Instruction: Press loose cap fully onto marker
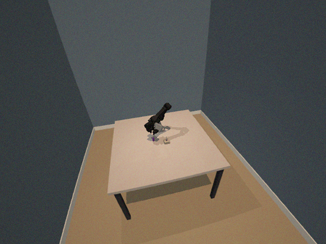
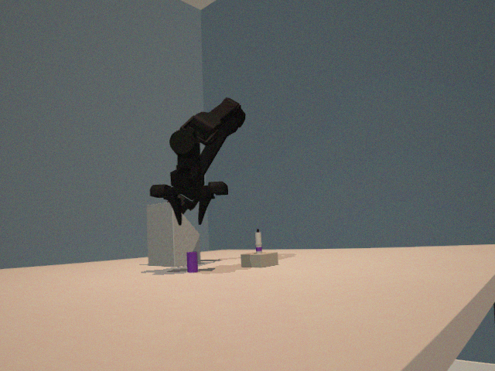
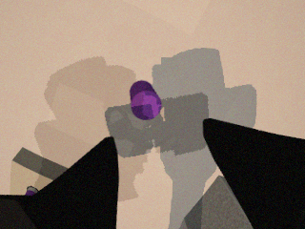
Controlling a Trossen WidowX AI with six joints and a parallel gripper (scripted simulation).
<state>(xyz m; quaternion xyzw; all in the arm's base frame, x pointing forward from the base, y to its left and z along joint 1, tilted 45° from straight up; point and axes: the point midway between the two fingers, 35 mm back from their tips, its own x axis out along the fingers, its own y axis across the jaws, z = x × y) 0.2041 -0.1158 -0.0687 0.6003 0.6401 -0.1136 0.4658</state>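
Note:
The purple cap (image 1: 153, 139) (image 2: 192, 261) (image 3: 146, 105) stands upright on the table, loose. The white marker (image 2: 257, 238) with a purple band and dark tip stands upright in the grey-beige holder block (image 1: 167, 141) (image 2: 267, 260) (image 3: 24, 176); only a small part of the marker (image 3: 31, 191) shows at the lower left of the wrist view. My gripper (image 2: 189, 223) (image 3: 159, 135) points down above the cap, partly open and empty, with clear height between its fingertips and the cap. In the wrist view the cap lies just beyond the gap between the fingertips.
A grey wedge-shaped base block (image 2: 159, 235) (image 3: 220, 205) stands behind the cap in the exterior view. The holder block is to the right of the cap in the top and exterior views. Arm shadows fall around the cap. The table (image 1: 166, 163) (image 2: 240, 319) has its near edge well in front.

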